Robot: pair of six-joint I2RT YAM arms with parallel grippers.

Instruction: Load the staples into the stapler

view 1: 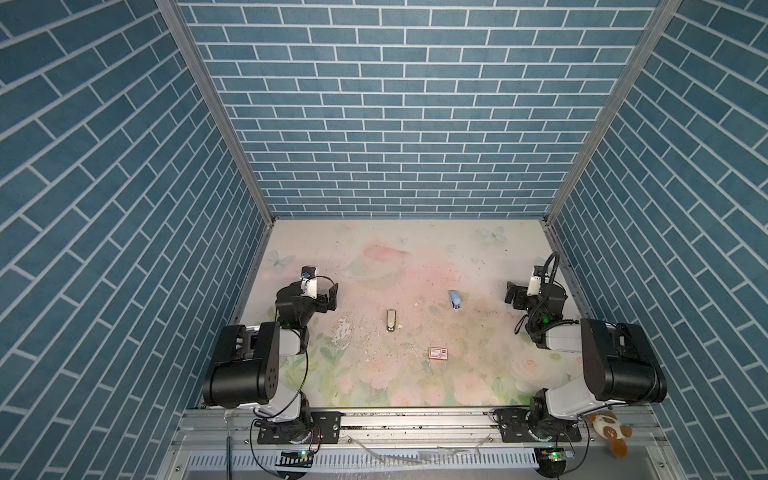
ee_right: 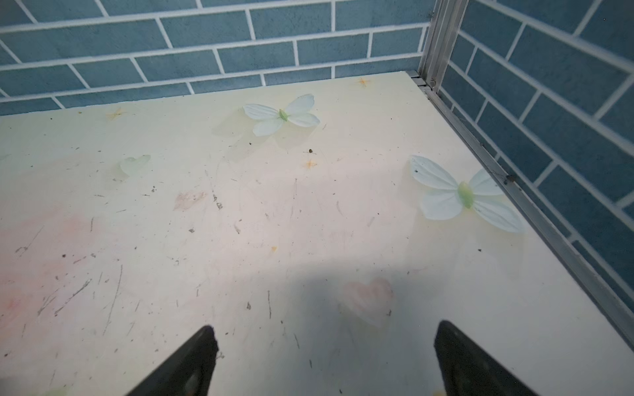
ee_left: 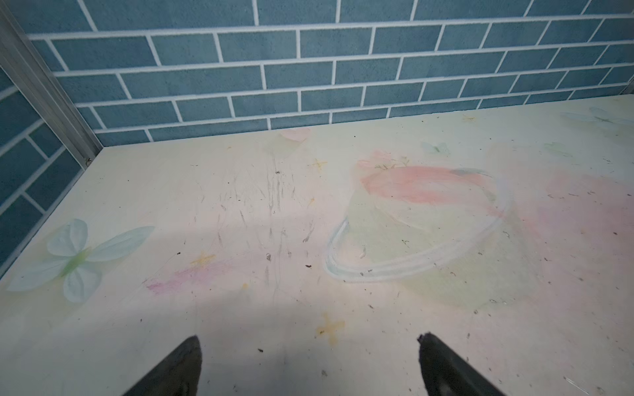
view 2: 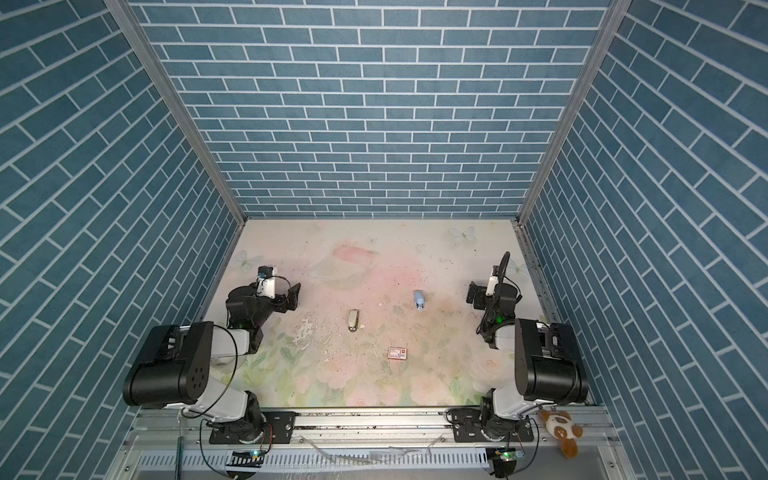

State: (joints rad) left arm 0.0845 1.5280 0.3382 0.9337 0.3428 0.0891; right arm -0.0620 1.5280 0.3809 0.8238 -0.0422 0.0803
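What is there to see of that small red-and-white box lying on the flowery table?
The small red-and-white rectangular box looks like printed cardboard, red with a white label area, and its print is too small to read. It seems closed and lies flat, long side across the view, on the flowery pastel table, towards the front edge and slightly right of the middle. Only the table touches it, and nothing rests on it.

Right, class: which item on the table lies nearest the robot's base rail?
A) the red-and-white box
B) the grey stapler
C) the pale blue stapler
A: in both top views the red-and-white box lies closer to the base rail than the pale blue stapler or the grey stapler.
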